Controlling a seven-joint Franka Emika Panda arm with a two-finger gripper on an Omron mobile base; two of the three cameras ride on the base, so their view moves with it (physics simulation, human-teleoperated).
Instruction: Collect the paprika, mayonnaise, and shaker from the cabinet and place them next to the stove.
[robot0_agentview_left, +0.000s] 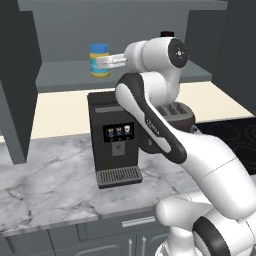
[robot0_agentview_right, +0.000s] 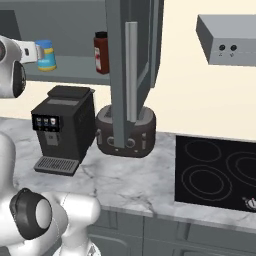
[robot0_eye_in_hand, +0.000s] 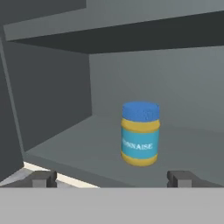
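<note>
Mayonnaise (robot0_eye_in_hand: 140, 133) upright on the cabinet (robot0_eye_in_hand: 65, 144) shelf.
I see my fingers (robot0_eye_in_hand: 43, 178) spread wide, empty, just short of it; paprika (robot0_agentview_right: 101, 52) stands well apart.

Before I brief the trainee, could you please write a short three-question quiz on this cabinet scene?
1. True or false: the gripper is shut on the mayonnaise jar.
2. Which stands right of the jar in the right base view: (a) paprika bottle, (b) toaster, (c) coffee machine?
3. Fill in: the jar stands on the cabinet's ____.

Key: 1 false, its jaws are open and short of the jar; 2 a; 3 shelf.
</note>
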